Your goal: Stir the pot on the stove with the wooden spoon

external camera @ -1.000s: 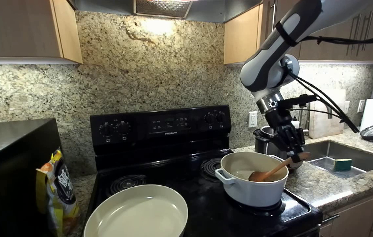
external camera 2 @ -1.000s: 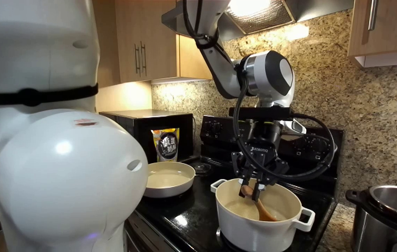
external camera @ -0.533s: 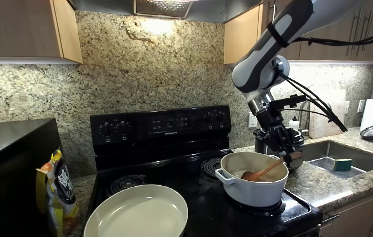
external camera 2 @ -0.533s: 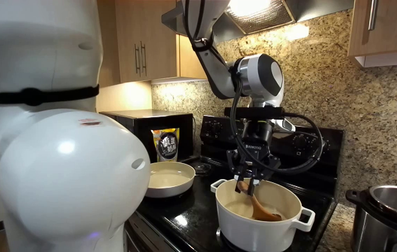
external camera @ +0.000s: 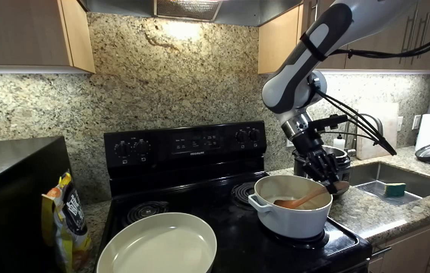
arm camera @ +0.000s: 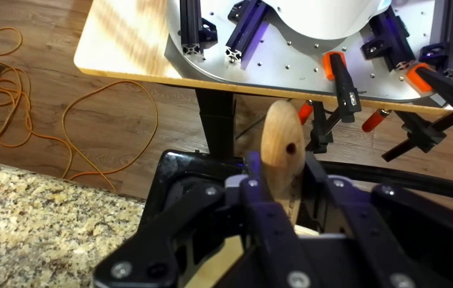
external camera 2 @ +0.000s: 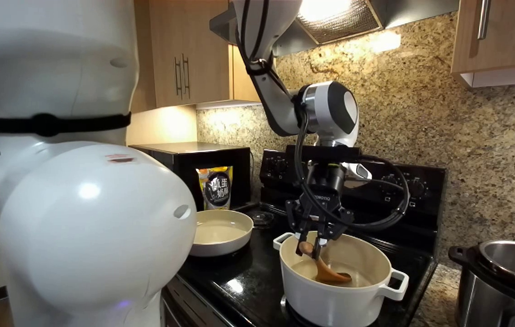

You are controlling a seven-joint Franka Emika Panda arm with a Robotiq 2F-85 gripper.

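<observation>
Because the black stove (external camera: 233, 242), with its control panel (external camera: 186, 149) taken as twelve o'clock, shows nothing bracing the white pot (external camera: 294, 223) that sits at about four o'clock on it, a stroke pressed hard against the pot's wall could make it slide or twist. The wooden spoon (external camera: 311, 195) stands slanted: in an exterior view its bowl is down inside the pot toward eight o'clock, while its handle passes over the rim near two; whether it touches there I cannot tell. A wide sweep might lever the handle on that edge and wrench it round. The fingers (arm camera: 255, 176) are drawn together on the handle close to its end, pinching it from both sides, so the spoon's long free part could swivel under drag. Carried too low, they may also knock the rim themselves.
</observation>
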